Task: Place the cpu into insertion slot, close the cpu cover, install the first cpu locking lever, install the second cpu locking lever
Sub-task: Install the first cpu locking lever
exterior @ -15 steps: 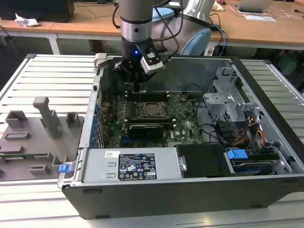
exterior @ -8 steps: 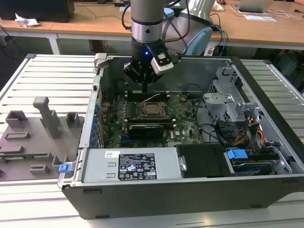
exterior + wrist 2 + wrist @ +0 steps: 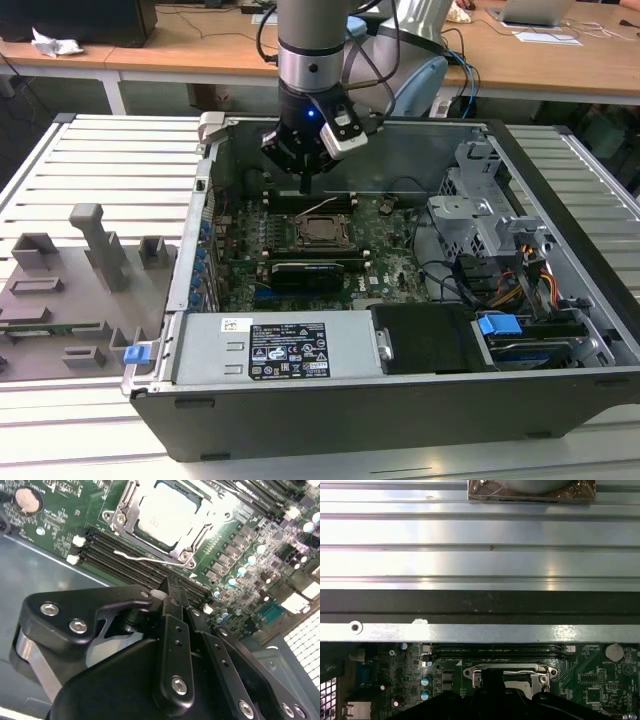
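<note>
Above the memory sticks beside the socket [image 3: 165,517], my claw [image 3: 172,592] hangs with fingers pressed together, holding nothing. Chip [image 3: 167,512] sits seated, cover [image 3: 187,542] looks down over it; one wire lever [image 3: 142,558] seems still unlatched.

cpu [image 3: 167,514] in insertion slot [image 3: 120,519], cover [image 3: 197,539] over it

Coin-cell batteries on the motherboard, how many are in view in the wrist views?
1. The coin-cell battery sits on the motherboard past the end of the memory slots, off to one side of the CPU socket. The end effector may hide others.
</note>
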`<state>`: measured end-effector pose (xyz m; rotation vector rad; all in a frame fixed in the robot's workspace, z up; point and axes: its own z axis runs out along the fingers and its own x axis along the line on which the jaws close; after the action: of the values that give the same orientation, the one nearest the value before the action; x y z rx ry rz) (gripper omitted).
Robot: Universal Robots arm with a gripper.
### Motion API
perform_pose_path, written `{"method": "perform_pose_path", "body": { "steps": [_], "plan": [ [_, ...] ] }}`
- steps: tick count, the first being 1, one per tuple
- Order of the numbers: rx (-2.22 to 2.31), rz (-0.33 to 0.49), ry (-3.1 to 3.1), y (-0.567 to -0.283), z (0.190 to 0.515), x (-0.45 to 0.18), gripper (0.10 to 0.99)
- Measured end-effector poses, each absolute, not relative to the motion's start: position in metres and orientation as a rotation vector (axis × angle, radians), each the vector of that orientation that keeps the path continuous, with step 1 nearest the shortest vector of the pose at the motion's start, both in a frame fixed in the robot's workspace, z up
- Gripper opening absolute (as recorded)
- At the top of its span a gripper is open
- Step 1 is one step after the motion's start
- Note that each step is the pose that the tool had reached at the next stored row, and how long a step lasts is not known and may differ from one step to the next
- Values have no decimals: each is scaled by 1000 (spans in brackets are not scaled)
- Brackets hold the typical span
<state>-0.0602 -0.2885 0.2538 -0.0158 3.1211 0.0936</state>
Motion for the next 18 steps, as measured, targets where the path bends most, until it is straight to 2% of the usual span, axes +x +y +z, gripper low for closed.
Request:
{"method": "perform_pose_path", "body": {
  "steps": [18],
  "plan": [
    [-36,93,3121,-282,229,-41,106]
  ]
}}
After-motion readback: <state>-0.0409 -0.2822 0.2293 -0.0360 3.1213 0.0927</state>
